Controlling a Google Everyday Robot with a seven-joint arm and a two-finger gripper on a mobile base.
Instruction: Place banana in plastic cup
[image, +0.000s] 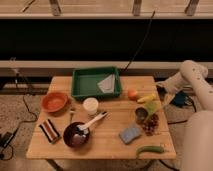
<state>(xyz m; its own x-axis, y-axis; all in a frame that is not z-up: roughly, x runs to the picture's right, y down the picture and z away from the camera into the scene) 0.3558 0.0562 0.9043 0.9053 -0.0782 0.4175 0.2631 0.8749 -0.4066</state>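
My gripper (161, 89) hung with its fingers spread and nothing between them, at the far right corner of the wooden table (107, 142). Near it, the small yellow banana (146, 98) lay flat on the tabletop, just beside the orange fruit (132, 94). The white cup (90, 106) stood well apart, before the green tray (80, 82).

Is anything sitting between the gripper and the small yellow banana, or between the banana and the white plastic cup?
Nothing visible separates the small yellow banana from the open gripper just to its right. Toward the white plastic cup, the round orange fruit sits just left of the banana, close to that path.
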